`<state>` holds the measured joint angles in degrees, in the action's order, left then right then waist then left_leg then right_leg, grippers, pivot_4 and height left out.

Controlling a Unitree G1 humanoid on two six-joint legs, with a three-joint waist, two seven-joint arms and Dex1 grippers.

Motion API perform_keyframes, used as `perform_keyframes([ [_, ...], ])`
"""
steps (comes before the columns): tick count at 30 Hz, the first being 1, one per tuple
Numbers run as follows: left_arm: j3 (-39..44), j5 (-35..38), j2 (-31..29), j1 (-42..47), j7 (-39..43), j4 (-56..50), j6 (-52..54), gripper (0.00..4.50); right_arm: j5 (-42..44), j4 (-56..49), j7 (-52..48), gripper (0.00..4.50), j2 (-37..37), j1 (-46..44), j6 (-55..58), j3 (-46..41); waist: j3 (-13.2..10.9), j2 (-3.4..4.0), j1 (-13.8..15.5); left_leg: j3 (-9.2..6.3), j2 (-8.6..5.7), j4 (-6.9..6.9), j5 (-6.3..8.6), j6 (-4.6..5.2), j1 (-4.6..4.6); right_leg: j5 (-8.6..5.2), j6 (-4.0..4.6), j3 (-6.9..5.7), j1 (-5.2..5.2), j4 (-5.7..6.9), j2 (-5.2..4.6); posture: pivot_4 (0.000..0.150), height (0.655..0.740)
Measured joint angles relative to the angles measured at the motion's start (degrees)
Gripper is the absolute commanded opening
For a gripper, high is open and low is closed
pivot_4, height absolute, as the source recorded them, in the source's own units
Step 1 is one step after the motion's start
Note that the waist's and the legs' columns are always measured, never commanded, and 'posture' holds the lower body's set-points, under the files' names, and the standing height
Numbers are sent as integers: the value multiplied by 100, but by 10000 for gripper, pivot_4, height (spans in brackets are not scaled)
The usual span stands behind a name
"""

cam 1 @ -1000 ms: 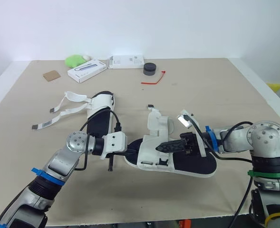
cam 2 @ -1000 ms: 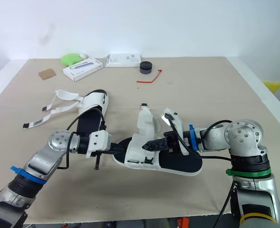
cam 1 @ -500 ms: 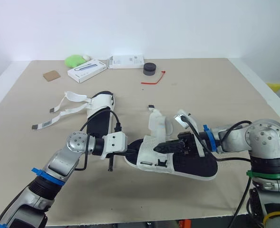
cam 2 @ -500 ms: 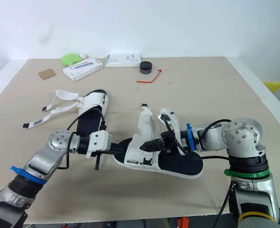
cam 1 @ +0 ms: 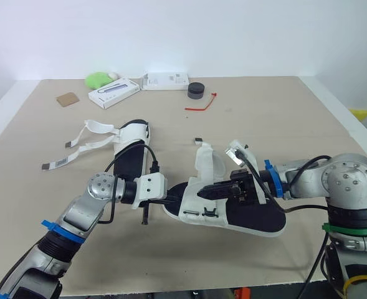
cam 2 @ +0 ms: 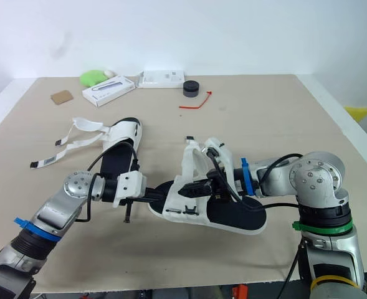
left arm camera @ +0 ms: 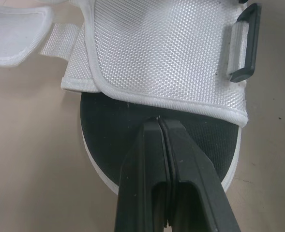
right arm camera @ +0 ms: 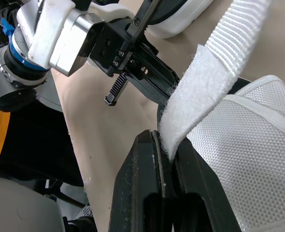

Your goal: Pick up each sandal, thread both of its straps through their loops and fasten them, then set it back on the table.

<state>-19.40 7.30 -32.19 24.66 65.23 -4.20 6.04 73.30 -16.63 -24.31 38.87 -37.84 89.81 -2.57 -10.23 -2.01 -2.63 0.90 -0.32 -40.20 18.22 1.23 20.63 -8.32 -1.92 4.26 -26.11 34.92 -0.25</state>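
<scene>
Bright, even light from overhead. The table [cam 1: 264,112] is lit uniformly from near edge to far edge. Shadows are soft-edged and short: a faint one hugs the near side of the held sandal [cam 1: 245,215], and a thinner one lies beside the second sandal [cam 1: 130,156]. Glare on the white box [cam 1: 165,80] at the back washes out its top.

Left wrist view: dull sheen along the left gripper [left arm camera: 159,121], insole near black. Right wrist view: the strap [right arm camera: 205,82] is bright white and nearly blown out at its far end.

Both arms reaching inward and low, left claw [left arm camera: 159,122] fingers pressed together, right claw [right arm camera: 160,140] pinched closed
</scene>
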Motion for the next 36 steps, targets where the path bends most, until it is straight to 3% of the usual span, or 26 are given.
perform_keyframes([
  [22,-8,-12,6,30,-10,39,-7,0,-158,-459,-69,150,26,323,-91,25,1,0,0,2,0,0,0,0,0,0,0,0,4,1,0,1500,7400],
  [23,-11,-13,10,34,-10,44,-9,0,-153,-466,-69,5819,27,337,-79,15,1,0,1,1,0,0,0,0,-1,0,0,0,5,1,0,1500,7400],
  [24,-12,-13,12,35,-10,47,-11,0,-148,-469,-68,7852,27,348,-65,13,1,-1,2,1,0,0,0,0,-1,0,0,0,5,1,0,1500,7400],
  [28,-17,-20,14,44,-9,75,-59,0,-115,-521,-73,23822,27,434,-30,20,1,-1,2,3,-2,0,0,0,0,0,0,1,5,1,-2,1500,7400],
  [36,-23,-25,13,61,7,96,-73,0,-172,-142,-81,23822,25,-203,-111,-64,1,-1,2,3,-2,-2,0,0,-4,0,1,1,5,2,-1,1500,7400],
])
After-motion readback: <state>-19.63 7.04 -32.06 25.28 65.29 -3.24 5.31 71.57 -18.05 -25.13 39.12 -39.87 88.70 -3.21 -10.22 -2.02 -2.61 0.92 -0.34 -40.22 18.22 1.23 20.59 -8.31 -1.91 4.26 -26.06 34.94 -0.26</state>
